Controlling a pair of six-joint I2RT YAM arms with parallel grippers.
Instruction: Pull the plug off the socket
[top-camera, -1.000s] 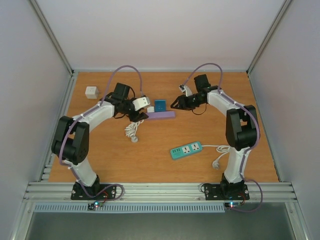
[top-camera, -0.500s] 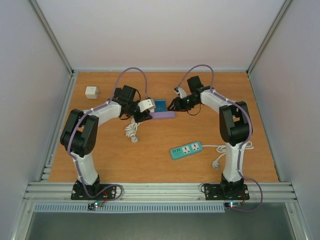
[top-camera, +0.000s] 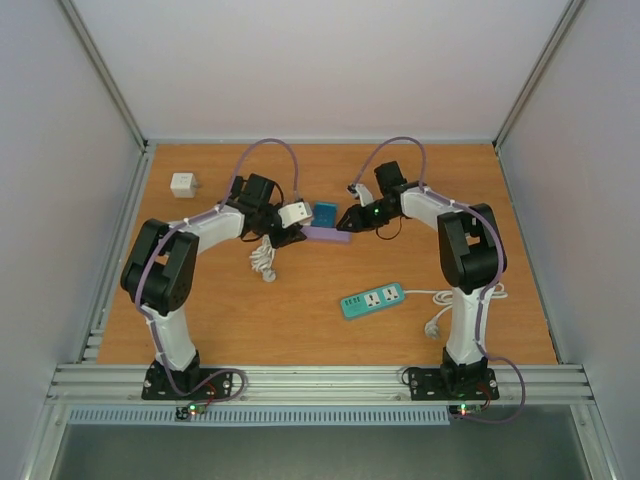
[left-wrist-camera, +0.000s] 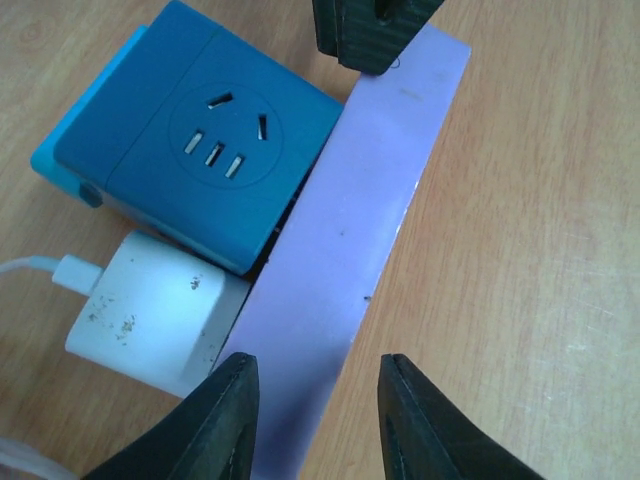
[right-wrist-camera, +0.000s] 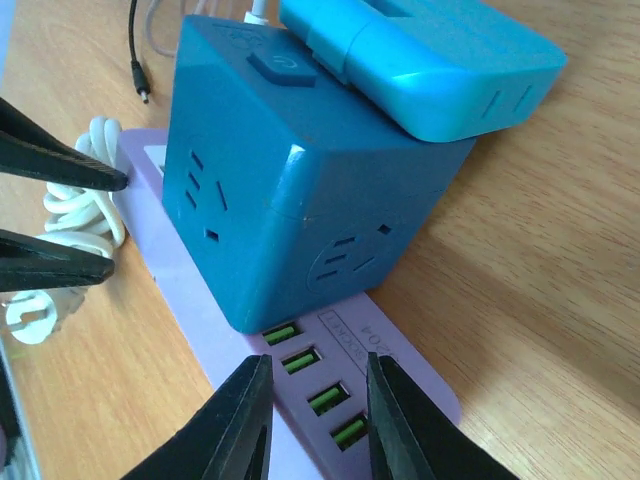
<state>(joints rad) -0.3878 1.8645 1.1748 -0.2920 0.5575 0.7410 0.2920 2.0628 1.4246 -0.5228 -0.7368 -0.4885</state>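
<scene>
A purple socket strip (top-camera: 327, 235) lies mid-table with a dark blue cube socket block (left-wrist-camera: 200, 140) seated on it. Against the cube and the strip's side rests a white plug (left-wrist-camera: 150, 310) with a white cable. A light blue adapter (right-wrist-camera: 420, 60) sticks out of the cube's far face. My left gripper (left-wrist-camera: 315, 400) is open over one end of the strip (left-wrist-camera: 350, 230), one finger above it, the other above the wood. My right gripper (right-wrist-camera: 315, 410) is open just above the other end, over the strip's green USB ports (right-wrist-camera: 320, 385). Neither holds anything.
A teal power strip (top-camera: 372, 299) with a white cord and loose plug (top-camera: 433, 327) lies near the right arm. A coiled white cable (top-camera: 263, 262) sits by the left arm. A small white cube (top-camera: 183, 184) stands at the back left.
Both arms have moved lower over the purple strip's two ends. Both pairs of jaws have narrowed.
</scene>
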